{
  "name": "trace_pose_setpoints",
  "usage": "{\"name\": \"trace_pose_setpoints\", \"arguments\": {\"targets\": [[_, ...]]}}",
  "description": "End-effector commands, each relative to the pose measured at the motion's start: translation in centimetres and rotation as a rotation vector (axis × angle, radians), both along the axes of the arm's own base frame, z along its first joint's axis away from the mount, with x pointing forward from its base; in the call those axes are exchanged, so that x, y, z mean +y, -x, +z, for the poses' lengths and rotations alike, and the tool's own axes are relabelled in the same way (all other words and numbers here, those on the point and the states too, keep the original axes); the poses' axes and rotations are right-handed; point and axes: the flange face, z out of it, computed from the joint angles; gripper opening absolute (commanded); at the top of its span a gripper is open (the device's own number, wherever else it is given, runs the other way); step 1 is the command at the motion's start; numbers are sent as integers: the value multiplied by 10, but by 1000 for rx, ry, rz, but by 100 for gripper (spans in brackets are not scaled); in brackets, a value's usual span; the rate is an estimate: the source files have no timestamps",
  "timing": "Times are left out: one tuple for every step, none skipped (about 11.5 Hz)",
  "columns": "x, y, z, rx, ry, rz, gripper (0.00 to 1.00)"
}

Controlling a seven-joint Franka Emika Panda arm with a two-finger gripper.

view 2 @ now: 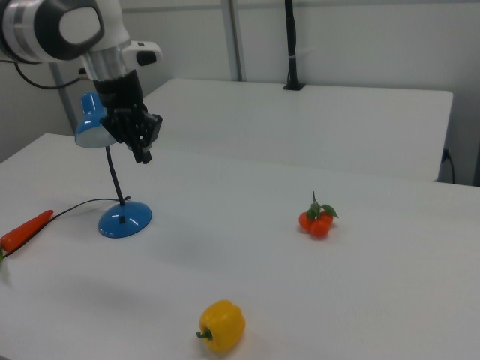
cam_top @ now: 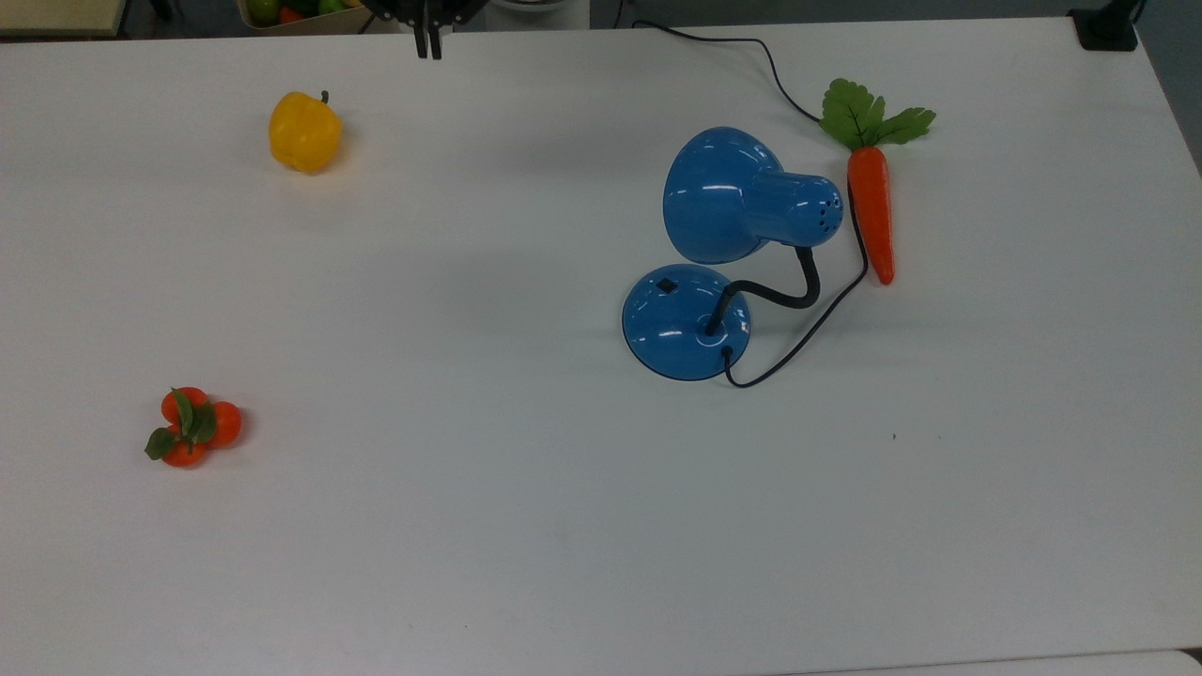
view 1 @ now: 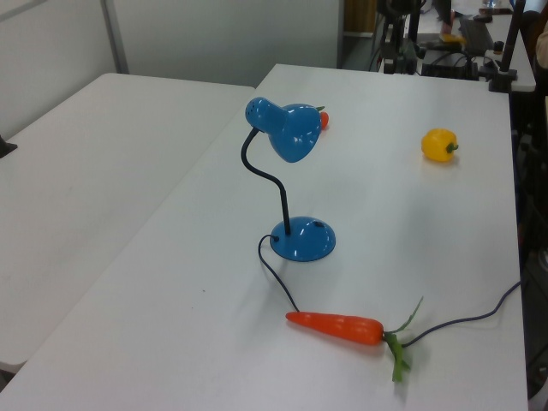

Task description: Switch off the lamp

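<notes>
White table [cam_top: 526, 526], top view, near edge to far: tomatoes [cam_top: 191, 426] at the top view's left; the lamp [cam_top: 714, 253] right of centre, base standing on the table and shade bent over it, cord [cam_top: 808, 329] looping past the carrot [cam_top: 870, 202]; a pepper [cam_top: 303, 131] far left. The gripper [cam_top: 428, 42] hangs at the far edge, cut off by the frame, its fingers slightly apart with nothing between them, well apart from the lamp. In the right view its arm [view 2: 67, 30] overlaps the shade.

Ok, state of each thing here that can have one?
Lamp: upright on the table, no glow visible, untouched.
Pincer: slightly open, empty, up in the air, away from the lamp.
Cord: attached at the lamp base, lying slack.
Carrot: lying flat beside the lamp.
</notes>
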Motion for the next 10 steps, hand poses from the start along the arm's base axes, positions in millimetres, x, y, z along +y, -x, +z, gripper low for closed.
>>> {"name": "trace_pose_setpoints", "arguments": {"targets": [[1,16,14,5,13,-15,60],[-1,17,13,17,17,-11,84],[-2,17,11,22,34,-8,100],[-5,19,11,35,44,-19,100],[-10,21,9,57,44,-29,100],[-13,23,9,72,45,-37,100],[-14,24,11,74,43,-37,100],[-14,23,18,62,41,-42,100],[-14,22,20,57,41,-43,100],[-16,22,19,56,42,-42,100]]}}
